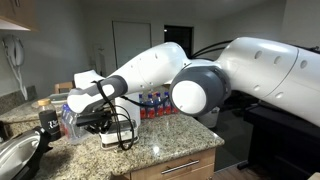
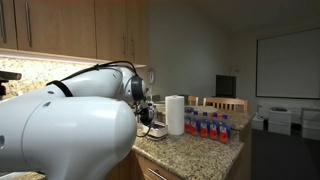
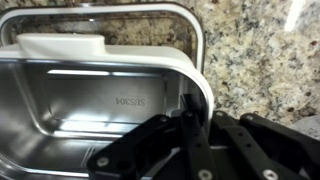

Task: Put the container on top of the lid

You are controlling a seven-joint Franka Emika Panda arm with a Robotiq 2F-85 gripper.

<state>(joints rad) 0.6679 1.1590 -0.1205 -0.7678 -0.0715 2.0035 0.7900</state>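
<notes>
Nearest the wrist lens: black fingers, drawn narrow and clamped on the right-hand wall of the container, one inside the tub, one outside. Takes up the left and middle of the wrist view with whitish rim and glossy floor. Lies over the lid, only the clear raised rim of that lid peeking out past the tub's far edge and far right corner. Cannot tell whether resting on the lid or held just above it. Beyond both, speckled granite worktop.

Seen in an exterior view as a long white arm stretched across the worktop, fingers low over the surface at its tip, gripped tub there visible as a small white-rimmed box. Close by at the lower corner, round metal pan; behind the arm, row of water bottles. Mostly visible in an exterior view just past the arm's white shell; past it, upright paper-towel roll just beside the water bottles on the worktop.
</notes>
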